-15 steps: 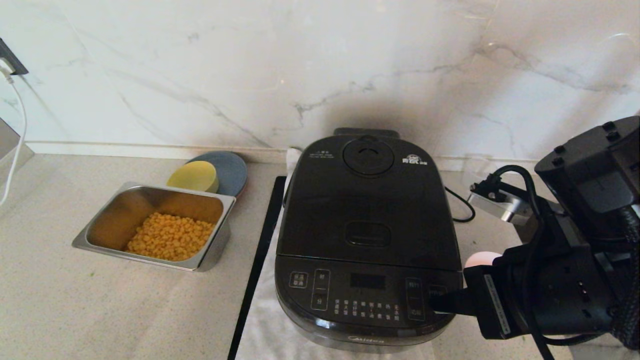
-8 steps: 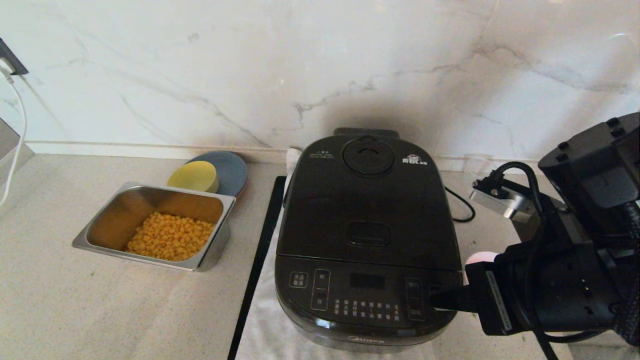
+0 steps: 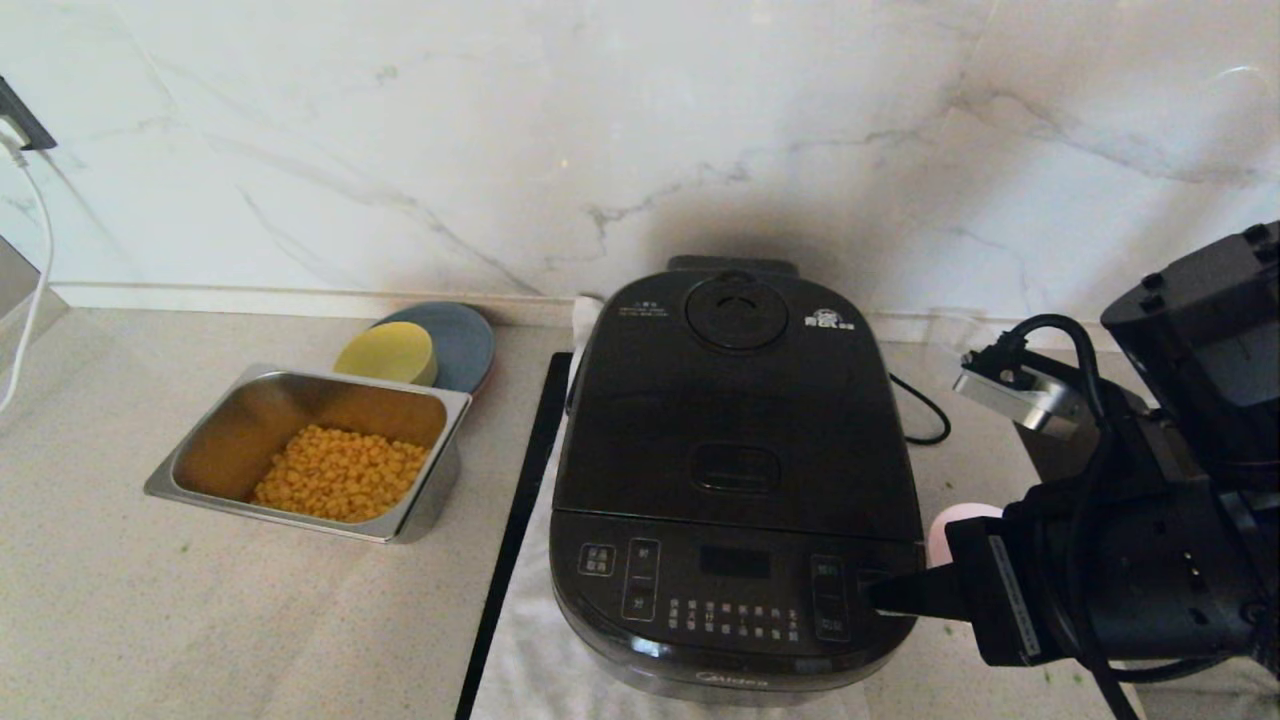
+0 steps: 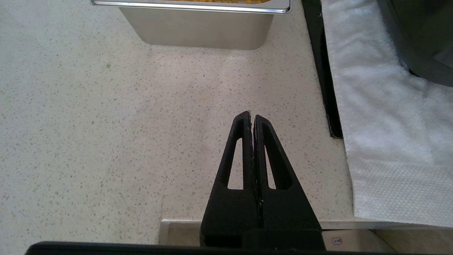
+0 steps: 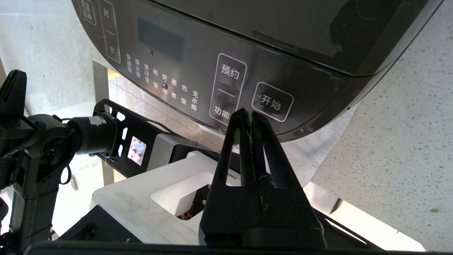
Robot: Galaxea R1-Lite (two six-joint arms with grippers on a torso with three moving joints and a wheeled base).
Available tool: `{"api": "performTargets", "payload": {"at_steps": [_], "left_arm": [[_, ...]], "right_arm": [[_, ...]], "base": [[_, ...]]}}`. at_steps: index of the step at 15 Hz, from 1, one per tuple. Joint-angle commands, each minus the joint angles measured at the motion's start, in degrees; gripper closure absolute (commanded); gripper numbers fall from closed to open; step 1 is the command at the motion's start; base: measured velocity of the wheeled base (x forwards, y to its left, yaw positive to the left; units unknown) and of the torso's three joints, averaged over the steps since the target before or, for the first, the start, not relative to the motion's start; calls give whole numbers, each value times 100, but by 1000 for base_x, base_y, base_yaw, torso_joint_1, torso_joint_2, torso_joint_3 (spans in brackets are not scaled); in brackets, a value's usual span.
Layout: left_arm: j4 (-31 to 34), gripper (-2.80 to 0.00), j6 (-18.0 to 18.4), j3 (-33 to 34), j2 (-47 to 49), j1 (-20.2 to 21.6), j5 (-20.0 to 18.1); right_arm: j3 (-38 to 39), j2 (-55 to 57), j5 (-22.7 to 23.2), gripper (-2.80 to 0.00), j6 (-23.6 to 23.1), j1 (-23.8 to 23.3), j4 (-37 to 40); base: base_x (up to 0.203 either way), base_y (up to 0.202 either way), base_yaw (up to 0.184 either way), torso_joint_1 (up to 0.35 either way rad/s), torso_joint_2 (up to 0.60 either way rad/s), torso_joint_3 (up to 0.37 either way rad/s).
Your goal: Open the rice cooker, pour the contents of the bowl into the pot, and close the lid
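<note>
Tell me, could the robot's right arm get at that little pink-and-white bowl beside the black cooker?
Probably yes: the small pink-and-white bowl sits right beside the shut right gripper, though the arm hides most of it.

Right end effector (image 3: 872, 597) reaches in level, fingers together; left end effector (image 4: 252, 117) likewise closed.

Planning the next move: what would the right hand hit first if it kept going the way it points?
Most likely the rice cooker's front button panel; the shut right hand points at it, nearly touching.
</note>
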Motion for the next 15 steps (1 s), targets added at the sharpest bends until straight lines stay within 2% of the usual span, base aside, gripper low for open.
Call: {"api": "performTargets", "payload": {"at_steps": [1,15], "left_arm": [[1,0,2,-1,-6,0,-1],[9,0,2,-1,-6,0,-1]], "right_arm": [[-46,-3,5,0,23,-10,17],[-55,50,31,0,8,-176,-1]], "base": [[0,0,0,0,0,0],[0,0,0,0,0,0]]}}
